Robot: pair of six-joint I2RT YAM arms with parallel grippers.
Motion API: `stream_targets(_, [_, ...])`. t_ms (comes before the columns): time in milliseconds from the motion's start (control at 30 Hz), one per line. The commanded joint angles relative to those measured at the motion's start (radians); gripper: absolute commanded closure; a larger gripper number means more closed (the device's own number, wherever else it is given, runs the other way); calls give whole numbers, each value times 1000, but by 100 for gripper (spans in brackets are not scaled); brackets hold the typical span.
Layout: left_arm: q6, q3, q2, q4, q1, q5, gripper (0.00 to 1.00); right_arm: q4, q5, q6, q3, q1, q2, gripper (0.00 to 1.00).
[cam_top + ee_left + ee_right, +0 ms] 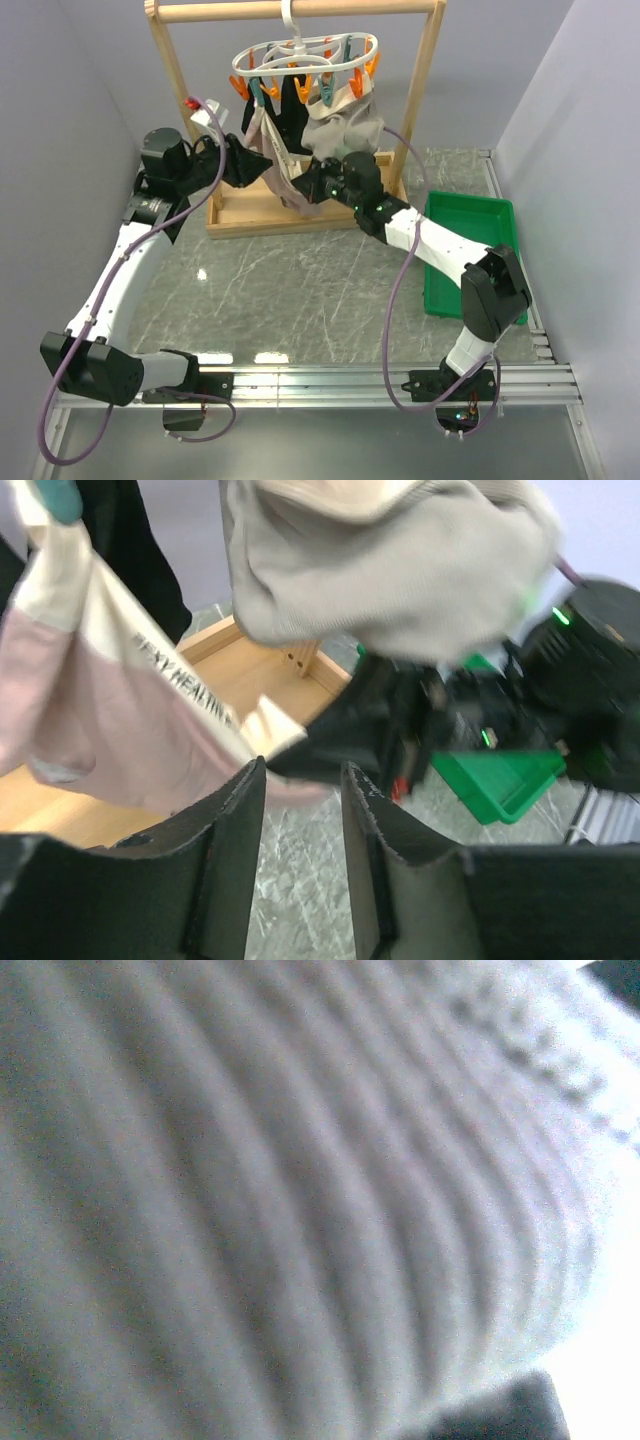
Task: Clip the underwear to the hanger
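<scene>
The white oval hanger (300, 55) hangs by its hook from the rack's top bar, with orange and teal pegs dangling. The pink-beige underwear (270, 150) hangs from a teal peg (55, 495) by one end of its cream waistband. In the left wrist view the underwear (90, 710) stretches down to the right. There my right gripper (320, 742) is shut on the waistband's lower corner. My left gripper (303, 770) hovers just left of the underwear, jaws open with only table between them. In the top view my left gripper (245, 160) and right gripper (312, 185) flank the underwear. Blurred ribbed fabric fills the right wrist view.
A grey-taupe garment (345, 125) and a black garment (290, 115) hang from the same hanger, the grey one right above my right gripper. The tall wooden rack (425, 90) stands on a wooden base (250, 215). A green tray (495, 220) lies at the right.
</scene>
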Motion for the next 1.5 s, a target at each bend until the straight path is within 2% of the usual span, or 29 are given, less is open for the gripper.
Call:
stream_targets(0, [41, 53, 26, -5, -71, -113, 60, 167, 111, -153, -71, 42, -80, 100])
stream_targets(133, [24, 85, 70, -29, -131, -196, 59, 209, 147, -178, -92, 56, -77, 100])
stream_targets(300, [44, 151, 144, -80, -219, -367, 58, 221, 182, -216, -69, 64, -68, 100])
stream_targets(533, [32, 257, 244, -144, -228, -436, 55, 246, 176, -235, -60, 67, -69, 100])
stream_targets(933, [-16, 245, 287, -121, -236, -401, 53, 246, 161, -243, -51, 73, -69, 100])
stream_targets(1200, [-43, 238, 313, -69, -236, -390, 58, 259, 147, -255, -69, 85, -82, 100])
stream_targets(1333, [-59, 245, 328, -51, -234, -384, 63, 256, 139, -258, -65, 87, -82, 100])
stream_targets(1467, [-60, 241, 319, -31, -234, -365, 58, 250, 139, -259, -65, 87, -80, 100])
